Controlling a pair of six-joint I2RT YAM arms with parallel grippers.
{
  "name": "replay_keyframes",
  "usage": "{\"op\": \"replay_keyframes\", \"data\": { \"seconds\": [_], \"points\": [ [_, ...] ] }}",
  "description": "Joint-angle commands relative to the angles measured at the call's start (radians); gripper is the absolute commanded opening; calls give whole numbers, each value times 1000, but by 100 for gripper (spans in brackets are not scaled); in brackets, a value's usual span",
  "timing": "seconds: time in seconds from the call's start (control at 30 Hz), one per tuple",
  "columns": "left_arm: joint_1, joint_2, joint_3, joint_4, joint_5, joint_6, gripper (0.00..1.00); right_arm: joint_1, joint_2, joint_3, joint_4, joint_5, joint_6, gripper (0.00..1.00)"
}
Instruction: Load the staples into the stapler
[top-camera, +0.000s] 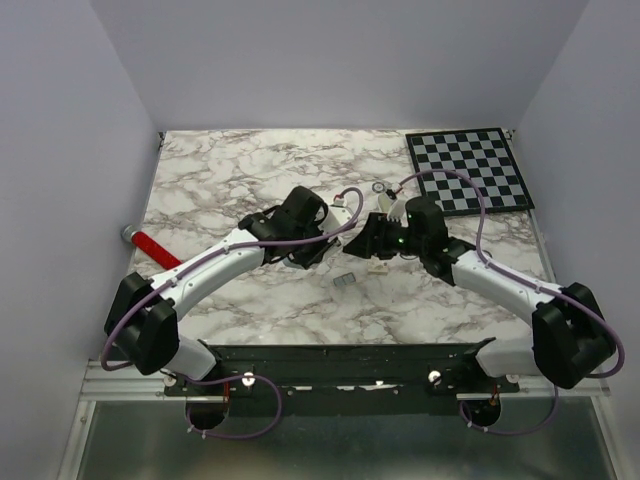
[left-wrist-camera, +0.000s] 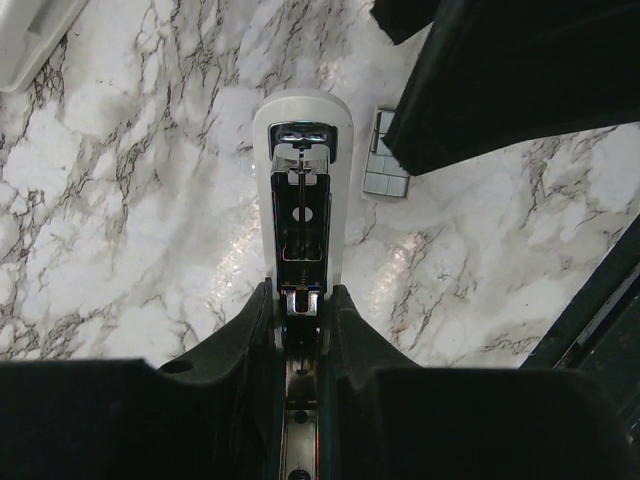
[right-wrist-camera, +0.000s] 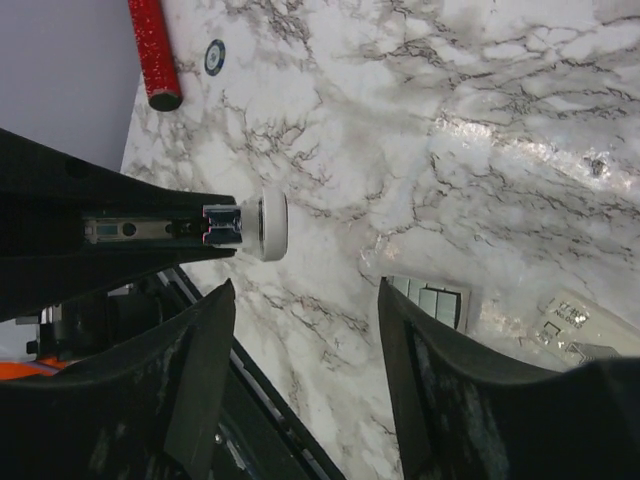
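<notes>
My left gripper (top-camera: 306, 247) (left-wrist-camera: 300, 300) is shut on the white stapler (left-wrist-camera: 303, 190). The stapler's open metal magazine channel faces the left wrist camera. Its white tip (right-wrist-camera: 266, 226) also shows in the right wrist view. In the top view the stapler is mostly hidden under the arm. The staples (top-camera: 346, 281) (left-wrist-camera: 384, 158) (right-wrist-camera: 436, 302), a small flat grey strip, lie on the marble table just past the stapler's tip. My right gripper (top-camera: 366, 245) (right-wrist-camera: 305, 300) is open and empty. It hovers well above the table, with one finger partly hiding the staples in the right wrist view.
A small white box with marks (top-camera: 380, 268) (right-wrist-camera: 566, 318) lies right of the staples. A larger white block (left-wrist-camera: 30, 40) lies off to one side. A red microphone (top-camera: 150, 245) (right-wrist-camera: 152, 50) lies at the left edge. A checkerboard mat (top-camera: 468, 170) is at the back right.
</notes>
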Motion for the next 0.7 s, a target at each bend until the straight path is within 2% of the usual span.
{"op": "replay_keyframes", "data": {
  "seconds": [0.0,0.47,0.67],
  "points": [
    [-4,-45,-15,60,79,-37,0,6,31,38,87,-18,51,63],
    [-5,-102,-8,106,146,-55,0,17,59,64,122,-45,59,50],
    [-8,-128,0,125,173,-55,0,23,83,74,159,-99,96,39]
  ]
}}
